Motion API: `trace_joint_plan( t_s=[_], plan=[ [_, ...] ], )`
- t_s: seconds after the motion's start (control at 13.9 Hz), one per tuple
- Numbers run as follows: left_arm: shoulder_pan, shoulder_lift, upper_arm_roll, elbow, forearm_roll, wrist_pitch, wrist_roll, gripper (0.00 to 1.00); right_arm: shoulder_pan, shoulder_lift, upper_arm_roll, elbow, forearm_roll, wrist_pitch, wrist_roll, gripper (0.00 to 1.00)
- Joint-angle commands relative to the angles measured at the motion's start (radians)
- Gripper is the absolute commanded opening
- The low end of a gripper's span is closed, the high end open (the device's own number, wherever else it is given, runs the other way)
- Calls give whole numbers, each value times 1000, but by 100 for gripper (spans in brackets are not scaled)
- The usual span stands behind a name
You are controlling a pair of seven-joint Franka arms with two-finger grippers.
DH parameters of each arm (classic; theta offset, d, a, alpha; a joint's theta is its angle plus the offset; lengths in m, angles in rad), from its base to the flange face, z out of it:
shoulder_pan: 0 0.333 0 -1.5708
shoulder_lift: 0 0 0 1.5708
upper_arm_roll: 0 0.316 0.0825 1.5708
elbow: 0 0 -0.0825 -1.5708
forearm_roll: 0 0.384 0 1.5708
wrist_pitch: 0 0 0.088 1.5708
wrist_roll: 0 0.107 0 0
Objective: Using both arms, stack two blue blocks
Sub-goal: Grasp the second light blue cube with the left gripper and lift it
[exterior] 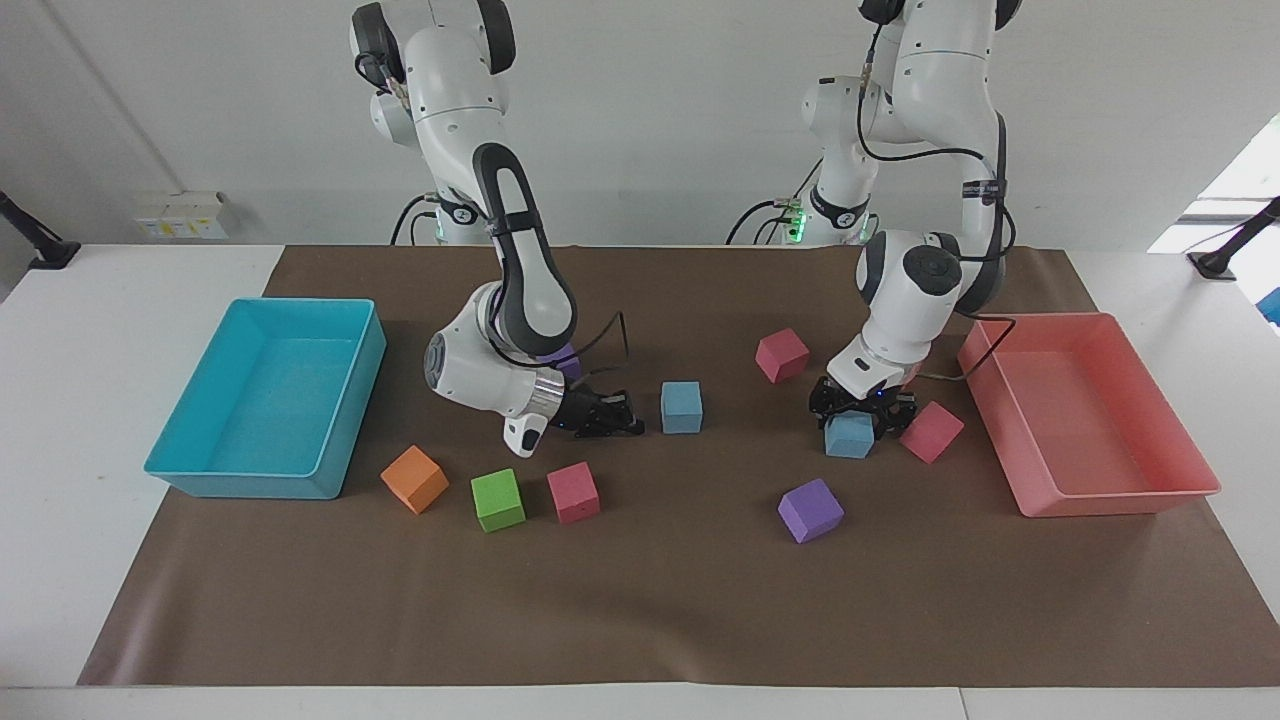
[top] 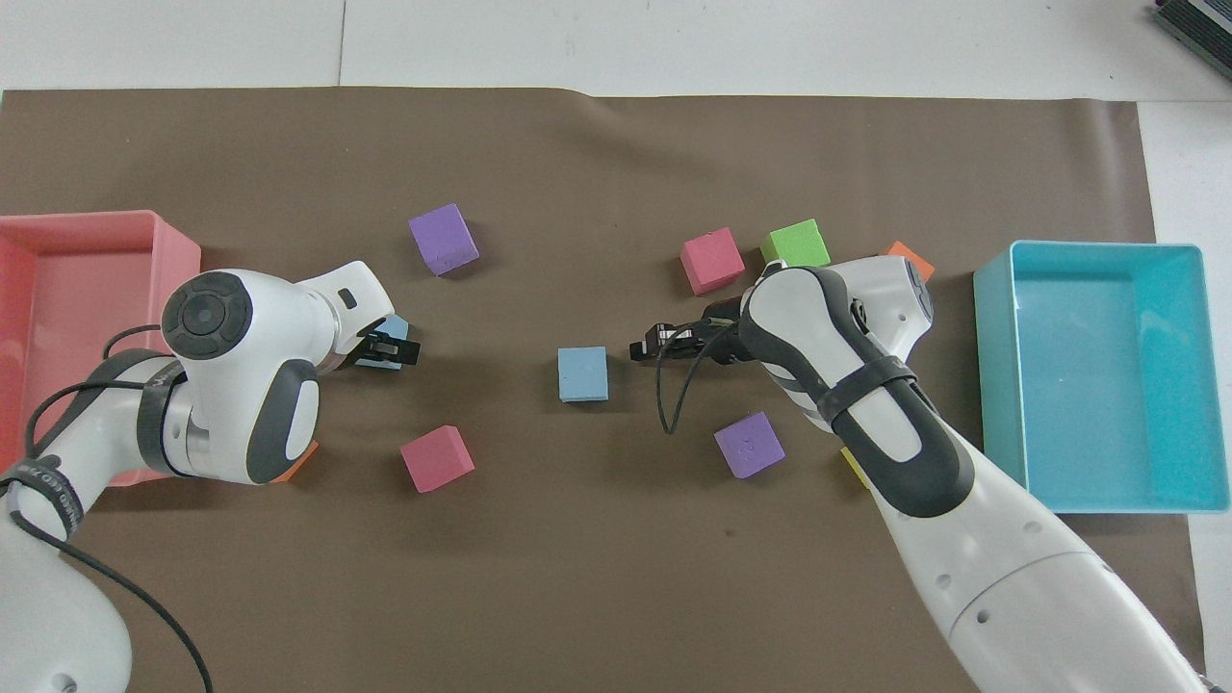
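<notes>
**Left gripper closing on one blue block, right gripper low beside the other**

Here, at the right arm's end of the table, sits the turquoise tray (exterior: pixel 265 400). An orange cube (exterior: pixel 414 478), a green cube (exterior: pixel 498 499) and a pink cube (exterior: pixel 573 492) lie in a row on the brown mat (exterior: pixel 640 600). The right gripper (exterior: pixel 628 415) lies low and sideways over the mat, just beside the middle blue block (exterior: pixel 681 406) but apart from it; whether its fingers are open or closed cannot be told. Toward the left arm's end, the left gripper (exterior: pixel 858 412) points down with its fingers still wide open, starting to close around the other blue block (exterior: pixel 849 436), which sits at or just above the mat. A purple cube (exterior: pixel 810 510) lies farther from the robots than that block. The pink tray (exterior: pixel 1090 420) stands at the left arm's end.
</notes>
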Motion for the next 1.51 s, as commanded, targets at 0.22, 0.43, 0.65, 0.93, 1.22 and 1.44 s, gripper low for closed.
trace_joint_plan(
  t_s=[0.22,0.43,0.65,0.93,1.22,1.44],
  plan=[
    [-3,-4,6,-17,-4,15,2,3,-4,-14,4,-10,2,3,-21,0],
    [-5,-8,9,-8,-4,15,2,2,-2,-14,4,-10,2,3,-21,0],
    [-5,-49,11,-3,-4,-12,2,2,-2,-14,4,-10,2,5,-21,0],
    [-35,-124,11,9,-3,-102,-78,2,-2,-14,4,-10,2,5,-21,0],
    [-95,-137,9,112,11,-234,-154,2,-2,-14,4,-13,2,5,-21,0],
    [-164,-120,6,170,50,-262,-280,2,-2,-14,4,-13,2,5,-21,0]
  ],
)
